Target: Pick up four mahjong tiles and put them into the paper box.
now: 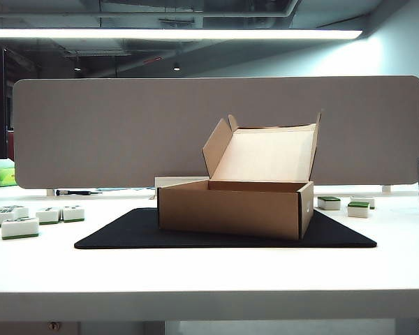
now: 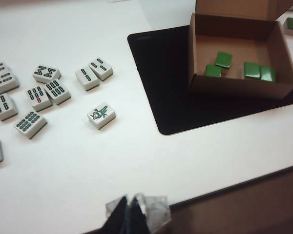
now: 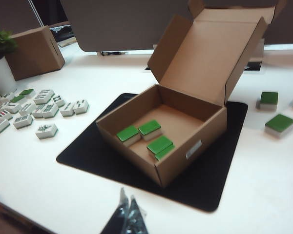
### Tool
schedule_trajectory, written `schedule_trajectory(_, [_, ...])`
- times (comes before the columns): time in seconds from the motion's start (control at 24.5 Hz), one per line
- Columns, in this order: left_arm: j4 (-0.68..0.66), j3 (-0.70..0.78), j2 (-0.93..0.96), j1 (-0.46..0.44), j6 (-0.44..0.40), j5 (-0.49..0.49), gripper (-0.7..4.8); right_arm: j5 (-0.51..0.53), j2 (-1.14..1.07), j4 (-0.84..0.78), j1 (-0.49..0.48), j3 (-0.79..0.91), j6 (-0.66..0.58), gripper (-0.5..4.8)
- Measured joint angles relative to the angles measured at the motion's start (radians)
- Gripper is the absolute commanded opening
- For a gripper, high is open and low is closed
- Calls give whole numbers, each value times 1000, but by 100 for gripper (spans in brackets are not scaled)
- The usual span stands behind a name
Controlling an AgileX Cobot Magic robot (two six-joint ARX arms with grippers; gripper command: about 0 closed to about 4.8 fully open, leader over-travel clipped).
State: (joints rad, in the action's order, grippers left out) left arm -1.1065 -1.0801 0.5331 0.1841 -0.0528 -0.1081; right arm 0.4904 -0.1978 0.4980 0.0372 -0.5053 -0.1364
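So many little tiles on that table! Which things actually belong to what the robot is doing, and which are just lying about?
Part of the job:
- paper box, lid open, on the black mat
- four green-backed mahjong tiles inside it
- left gripper and right gripper, both shut, holding nothing

Just lying about:
- face-up white tiles
- loose green-backed tiles beside the mat
- small closed cardboard box
- potted plant
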Motion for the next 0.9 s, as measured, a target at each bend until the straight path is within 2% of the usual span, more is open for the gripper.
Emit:
schedule_trajectory(0.08, [109,155,-76,0,0,0,-6,4,0,14,0,29,0,-1])
schedule_trajectory(0.16, [309,317,-112,0,0,0,-6,7,4,16,0,41,0,-1])
schedule_trajectory(0.37, [654,590,-104,0,0,1,-6,7,4,16,0,41,0,-1])
schedule_trajectory(0.57, [793,805,-80,0,1,3,-5,7,4,16,0,41,0,-1])
schedule_trajectory(0.69, [847,815,-82,0,47,3,-5,7,4,16,0,41,0,-1])
schedule_trajectory(0.9, [863,815,-83,0,62,3,-5,7,4,16,0,41,0,-1])
